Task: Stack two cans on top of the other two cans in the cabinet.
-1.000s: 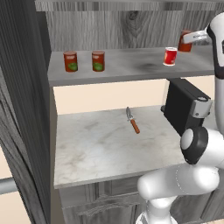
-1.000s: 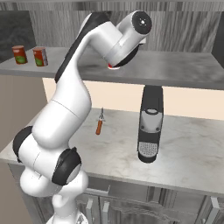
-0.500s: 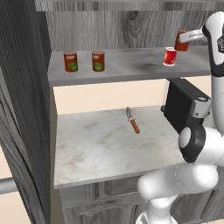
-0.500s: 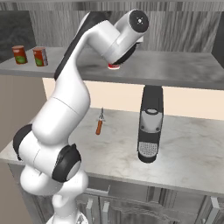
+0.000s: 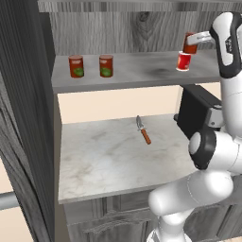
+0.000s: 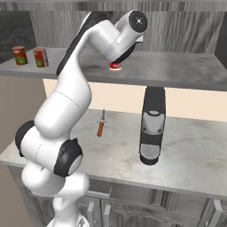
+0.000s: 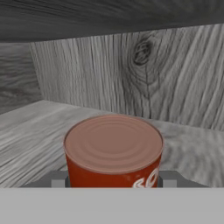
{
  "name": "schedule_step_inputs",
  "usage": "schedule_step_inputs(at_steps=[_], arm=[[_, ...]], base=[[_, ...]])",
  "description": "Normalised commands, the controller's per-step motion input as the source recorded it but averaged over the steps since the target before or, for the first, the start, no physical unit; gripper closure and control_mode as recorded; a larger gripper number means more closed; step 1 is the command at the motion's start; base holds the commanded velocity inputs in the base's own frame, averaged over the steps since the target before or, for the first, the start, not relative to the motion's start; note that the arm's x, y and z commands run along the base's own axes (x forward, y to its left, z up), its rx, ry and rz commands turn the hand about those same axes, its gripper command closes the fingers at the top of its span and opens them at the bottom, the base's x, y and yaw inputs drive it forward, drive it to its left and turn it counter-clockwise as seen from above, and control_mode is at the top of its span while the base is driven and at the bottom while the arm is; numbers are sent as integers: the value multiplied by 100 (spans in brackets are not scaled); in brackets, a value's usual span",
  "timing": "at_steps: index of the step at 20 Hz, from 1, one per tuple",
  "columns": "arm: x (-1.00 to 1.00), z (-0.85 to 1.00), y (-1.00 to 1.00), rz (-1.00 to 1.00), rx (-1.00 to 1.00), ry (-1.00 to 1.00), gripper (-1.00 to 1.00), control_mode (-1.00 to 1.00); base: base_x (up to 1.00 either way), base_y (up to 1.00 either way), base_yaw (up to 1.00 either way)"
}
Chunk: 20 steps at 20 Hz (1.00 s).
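Observation:
My gripper (image 5: 191, 41) is shut on a red can (image 5: 189, 45) with white lettering at the right end of the cabinet shelf (image 5: 137, 74). It hangs just above a red can with a white lower band (image 5: 184, 61); I cannot tell whether the two touch. In the hand view the held can (image 7: 113, 148) sits between the finger tips (image 7: 56, 180), with the grained back wall behind it. Two more red cans with green label patches (image 5: 76, 66) (image 5: 106, 65) stand side by side at the shelf's left end. In the right base view my arm covers the banded can (image 6: 115, 66) except its base.
An orange-handled knife (image 5: 143, 130) lies on the marble counter (image 5: 104, 160) below the shelf. A black coffee machine (image 5: 198, 111) stands at the counter's right, under the held can. The cabinet's dark side panel (image 5: 23, 118) rises at the left.
The gripper has carried the held can a little to the left along the shelf, bringing it over the white-banded can. The other cans and the knife have not moved.

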Motion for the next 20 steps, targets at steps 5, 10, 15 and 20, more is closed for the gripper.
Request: schedule_step_inputs(at_steps=[5, 10, 15, 20], arm=[[12, -3, 0, 0, 0, -1, 100, -100], [11, -4, 0, 0, 0, 0, 100, -100], [8, -6, 0, 0, 0, 0, 100, -100], [8, -11, 0, 0, 0, 0, 100, -100]], base=[[0, 0, 0], [0, 0, 0], [0, 0, 0], [0, 0, 0]])
